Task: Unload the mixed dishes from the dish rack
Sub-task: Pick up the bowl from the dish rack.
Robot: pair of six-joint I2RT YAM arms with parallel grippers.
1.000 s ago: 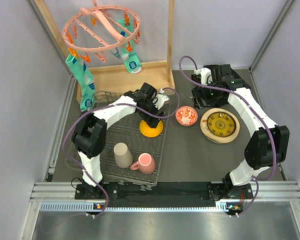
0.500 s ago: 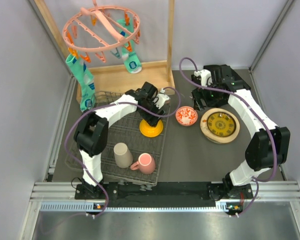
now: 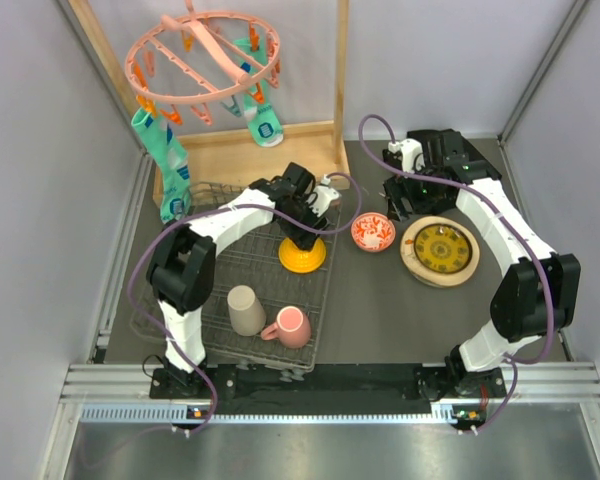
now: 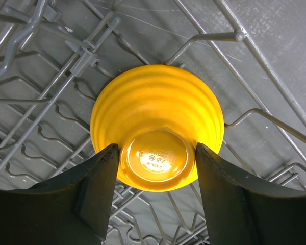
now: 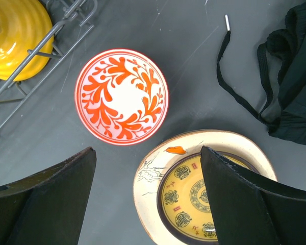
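Hugging upside-down orange bowl (image 4: 158, 107) on the rack (image 3: 235, 262) with left gripper (image 4: 157, 150) (tight or not: cannot tell). Hanging right gripper (image 5: 148, 153) spread wide, empty, above red-white bowl (image 5: 121, 97).

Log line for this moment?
left hand: astride foot of upturned orange bowl in dish rack, grip unclear | right hand: open, hovering by red-white bowl | beige cup, pink mug: in rack

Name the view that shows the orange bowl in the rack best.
Left wrist: the orange bowl fills the centre, upside down, foot ring and stamp clear, inside the left claw. Top external shows it small, partly hidden by that claw. Right wrist catches one side behind dish rack wires.
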